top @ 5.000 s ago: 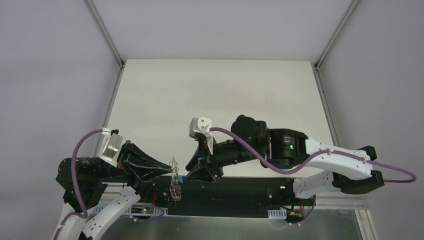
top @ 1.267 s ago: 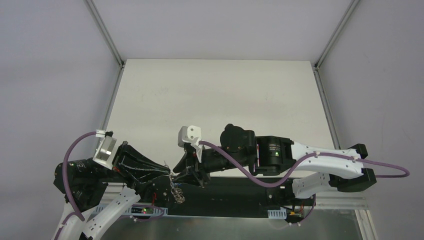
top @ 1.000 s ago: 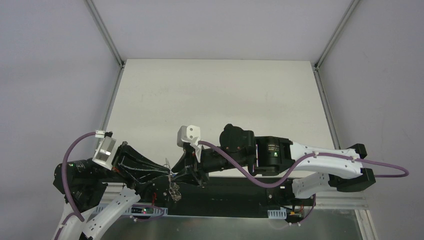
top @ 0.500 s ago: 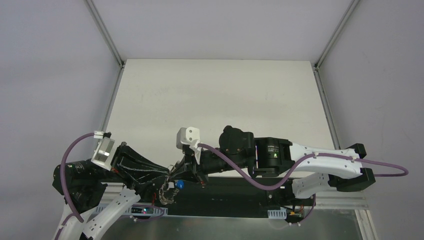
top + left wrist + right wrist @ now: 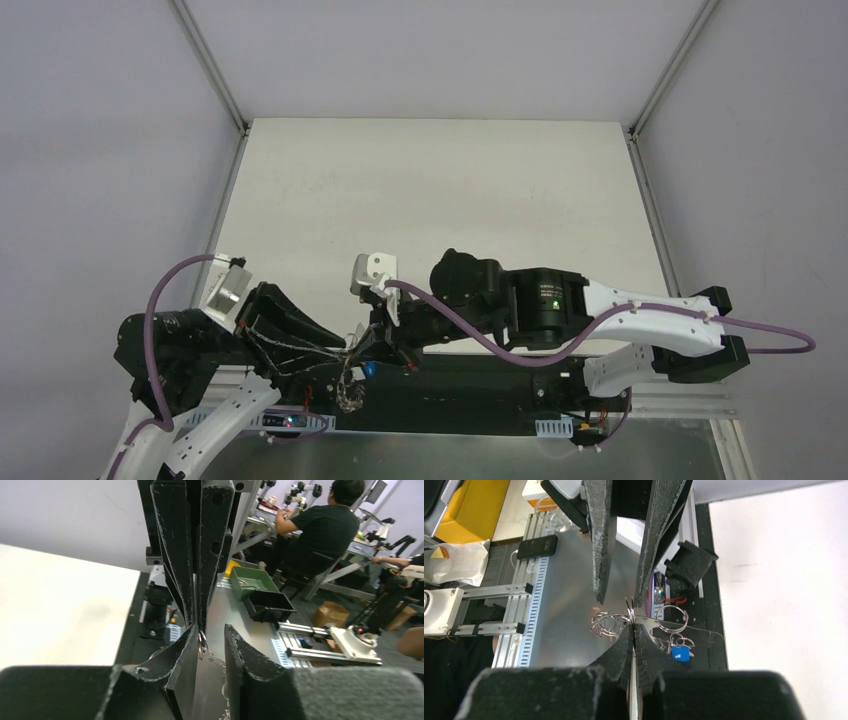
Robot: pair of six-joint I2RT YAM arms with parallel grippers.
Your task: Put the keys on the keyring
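Note:
My two grippers meet tip to tip over the table's near edge. My right gripper [image 5: 363, 349] [image 5: 632, 628] is shut on the keyring [image 5: 610, 620], a thin wire loop fringed with small silver rings. A round split ring [image 5: 671, 619] and the blue-headed key [image 5: 680, 653] [image 5: 370, 369] hang off its right side. My left gripper [image 5: 341, 347] [image 5: 210, 639] is open, its fingers [image 5: 597, 540] either side of the ring's wire [image 5: 202, 643] without pinching it. A cluster of small rings dangles below. I cannot make out the black-headed key.
The white table [image 5: 440, 200] lies beyond the grippers. Below them is the black base rail [image 5: 480, 385] and a metal shelf. The left wrist view shows a green bin [image 5: 255, 580] and a black bin [image 5: 270, 607] off the table.
In five seconds my right gripper has moved left and down onto the keyring at my left gripper. In the last half second my left arm lifted and shifted right; the blue key swung right.

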